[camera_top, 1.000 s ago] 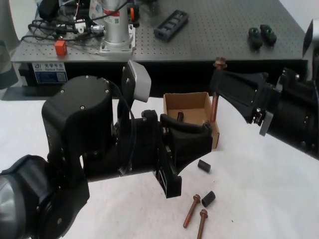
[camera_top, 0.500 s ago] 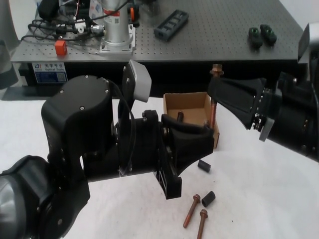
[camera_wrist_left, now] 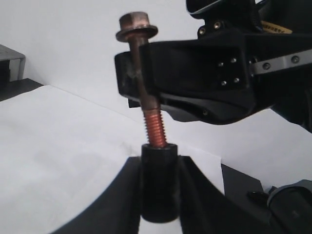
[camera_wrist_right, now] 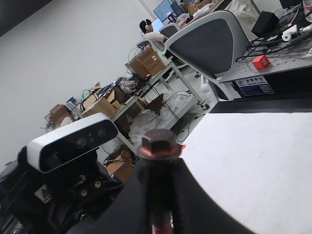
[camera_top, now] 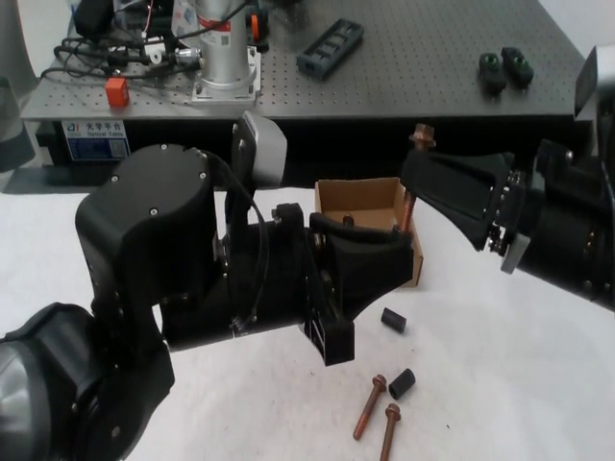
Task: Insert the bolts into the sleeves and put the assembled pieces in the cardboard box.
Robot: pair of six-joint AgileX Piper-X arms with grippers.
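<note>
Left wrist view: the left gripper (camera_wrist_left: 159, 168) clamps an upright black sleeve (camera_wrist_left: 159, 195). The copper bolt (camera_wrist_left: 146, 97), clenched in the right gripper (camera_top: 413, 182), hangs vertically with its threaded tip at the sleeve's mouth. In the high view both arms meet by the cardboard box (camera_top: 332, 197), and loose bolts (camera_top: 368, 405) and loose sleeves (camera_top: 392, 320) lie on the white bench nearer the camera.

The right arm's fingers (camera_top: 450, 182) hold a bolt (camera_top: 420, 135) upright near the cardboard box (camera_top: 361, 198).

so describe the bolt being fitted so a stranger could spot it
Find the cardboard box mid-bench. Near it the right gripper holds a copper bolt. Unlike the two bolts lying on the cloth, it stands upright, tip in a black sleeve.
</note>
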